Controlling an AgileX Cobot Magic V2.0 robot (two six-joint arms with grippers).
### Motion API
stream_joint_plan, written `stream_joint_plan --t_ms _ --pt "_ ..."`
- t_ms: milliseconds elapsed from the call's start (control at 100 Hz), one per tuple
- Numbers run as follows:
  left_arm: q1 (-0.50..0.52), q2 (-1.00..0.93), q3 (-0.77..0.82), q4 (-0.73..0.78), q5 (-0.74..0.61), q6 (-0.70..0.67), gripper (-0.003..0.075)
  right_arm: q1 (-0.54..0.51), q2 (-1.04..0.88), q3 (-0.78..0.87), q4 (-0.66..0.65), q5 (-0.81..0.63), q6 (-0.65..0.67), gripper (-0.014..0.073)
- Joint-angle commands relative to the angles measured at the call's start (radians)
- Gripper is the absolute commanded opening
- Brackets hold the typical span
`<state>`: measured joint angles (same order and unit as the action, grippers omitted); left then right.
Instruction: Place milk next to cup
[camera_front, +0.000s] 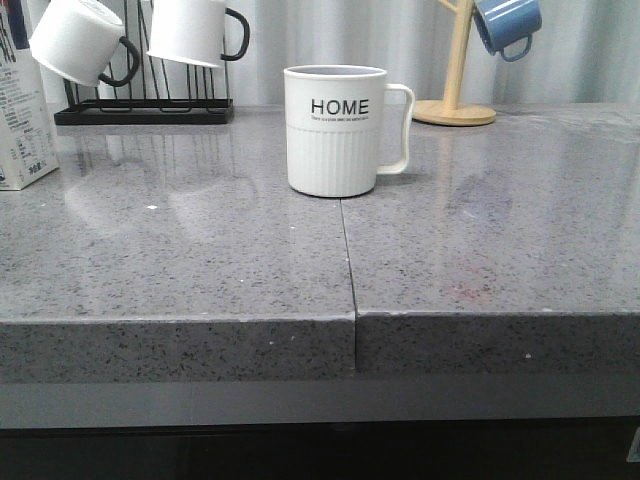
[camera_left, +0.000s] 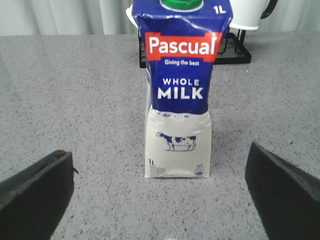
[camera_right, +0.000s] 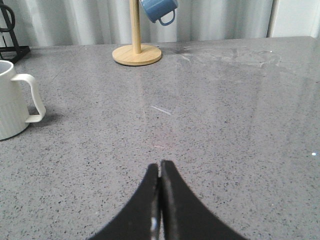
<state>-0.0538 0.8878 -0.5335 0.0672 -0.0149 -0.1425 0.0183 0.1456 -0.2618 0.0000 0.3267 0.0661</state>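
Left wrist view: the milk (camera_left: 178, 90) is seen upright at 12 o'clock between the wide-open, empty left tool (camera_left: 160, 200), which should be advanced squarely before closing, the cup (camera_front: 335, 130) well apart on the surface (camera_front: 200, 260)

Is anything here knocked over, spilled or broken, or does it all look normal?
Nothing is spilled or tipped. The milk carton stands upright, though its blue upper part looks creased and slightly dented. The HOME mug sits upright with no visible damage. The only other marks are faint smudges on the grey countertop.
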Motion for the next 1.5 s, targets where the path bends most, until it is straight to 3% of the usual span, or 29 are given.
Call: stream_joint_plan --t_ms 0,560,1270,1360,1490 --pt "0.000 0.038 -0.025 -0.038 -0.132 0.000 0.0657 -0.005 0.009 -0.027 -0.011 -0.088 -0.003 -0.0068" --pt "-0.046 0.331 -0.029 -0.097 -0.481 -0.009 0.0657 -0.005 0.009 -0.027 -0.011 -0.088 -0.003 -0.0068" --pt "-0.044 0.631 -0.316 -0.099 -0.547 -0.009 0.0656 -0.005 0.009 -0.027 -0.011 -0.088 -0.003 -0.0068" --pt "-0.044 0.648 -0.324 -0.116 -0.553 -0.009 0.0607 -0.005 0.009 -0.027 -0.011 -0.088 -0.003 -0.0068" --pt "-0.038 0.651 -0.324 -0.126 -0.553 -0.009 0.0382 -0.005 0.009 -0.027 -0.011 -0.088 -0.003 -0.0068"
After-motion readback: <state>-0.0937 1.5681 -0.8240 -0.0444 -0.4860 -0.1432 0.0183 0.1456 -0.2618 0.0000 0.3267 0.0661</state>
